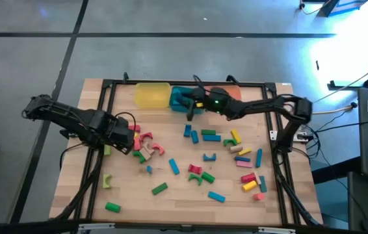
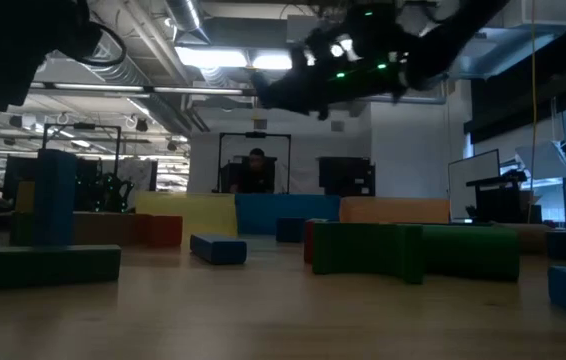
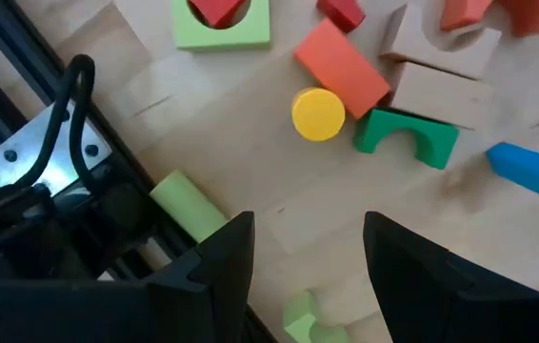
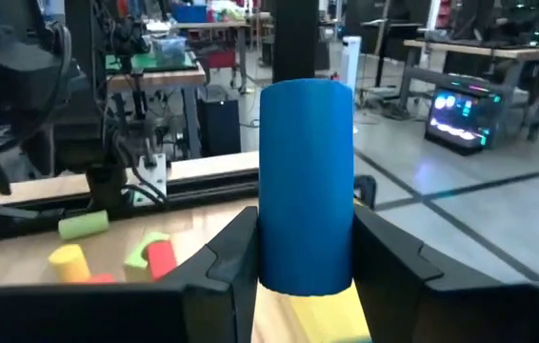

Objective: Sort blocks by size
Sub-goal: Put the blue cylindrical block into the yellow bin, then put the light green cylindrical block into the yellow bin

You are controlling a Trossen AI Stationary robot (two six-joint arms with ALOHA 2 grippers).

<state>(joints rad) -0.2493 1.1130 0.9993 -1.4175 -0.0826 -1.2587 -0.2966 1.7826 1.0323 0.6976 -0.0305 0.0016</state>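
Right up at the low camera's lens: a dark green bar [image 2: 38, 265] lying flat on the wooden table [image 1: 171, 201], blue upright block [image 2: 55, 195] behind it.

Going left to right from above. Left gripper [image 1: 127, 140] hovering at the table's left side, fingers [image 3: 217, 267] spread apart with nothing between them, just bare wood below. Light green cylinder [image 3: 187, 205] lying just beside the black frame rail [image 3: 22, 76] there. Ahead of that gripper, a cluster: yellow cylinder [image 3: 318, 113] touching an orange-red bar [image 3: 342, 69], green arch [image 3: 408, 138] right next to it, tan arch [image 3: 444, 67] beyond, light green arch [image 3: 222, 27] with a red piece sitting in its notch.

Middle of the table: loose scatter of blocks [image 1: 200, 172] in blue, green, pink and red, some of them close together. More yellow, pink and red ones bunched toward the right edge.

Back edge: yellow tray [image 1: 151, 95], then teal tray [image 1: 179, 97], then orange tray [image 1: 233, 93], side by side.

Right gripper [image 1: 187, 103] hanging up over the teal tray, clamped on a blue cylinder [image 4: 306, 186] held upright between both fingers, clear of the table.

Person [image 2: 255, 170] seated way back in the room, behind the trays.
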